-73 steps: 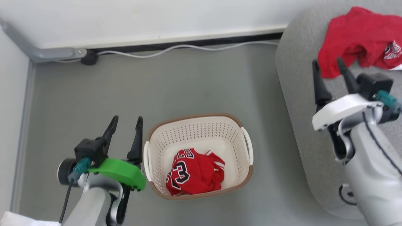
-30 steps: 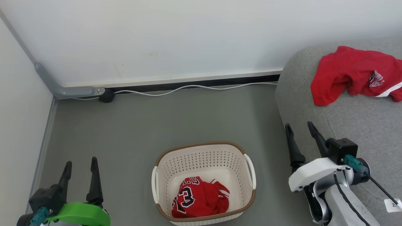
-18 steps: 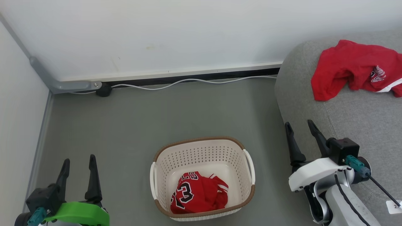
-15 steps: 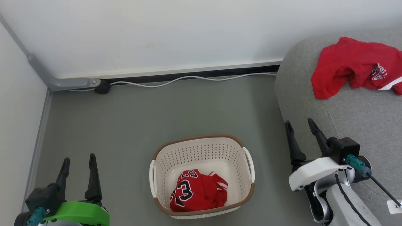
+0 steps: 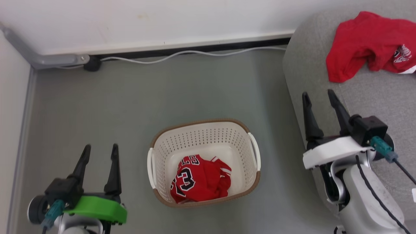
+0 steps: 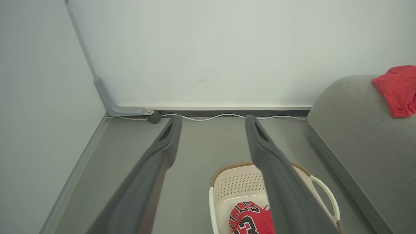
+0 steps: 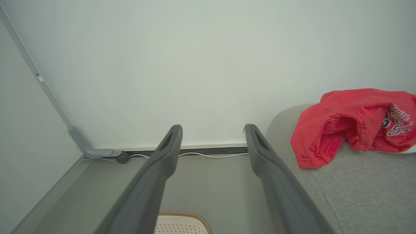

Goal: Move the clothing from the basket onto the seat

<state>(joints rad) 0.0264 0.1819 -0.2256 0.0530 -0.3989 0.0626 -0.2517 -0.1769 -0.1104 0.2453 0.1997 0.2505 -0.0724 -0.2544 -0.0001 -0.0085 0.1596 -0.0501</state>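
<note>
Red clothing (image 5: 200, 178) is lying bunched in the basket (image 5: 201, 136), lower centre; another piece (image 5: 364, 42) is resting on the seat (image 5: 373, 97), upper right. The left gripper (image 5: 100, 147) and right gripper (image 5: 318, 93) are hovering, fingers (image 5: 113, 169) spread and empty, seemingly readying a grab

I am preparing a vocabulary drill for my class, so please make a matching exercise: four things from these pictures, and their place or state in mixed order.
1. jersey numbered 23
2. other red garment
3. white cable
4. left end effector

A. on the seat
B. open, holding nothing
C. inside the basket
D. along the foot of the wall

Pairs: 1-C, 2-A, 3-D, 4-B
</note>
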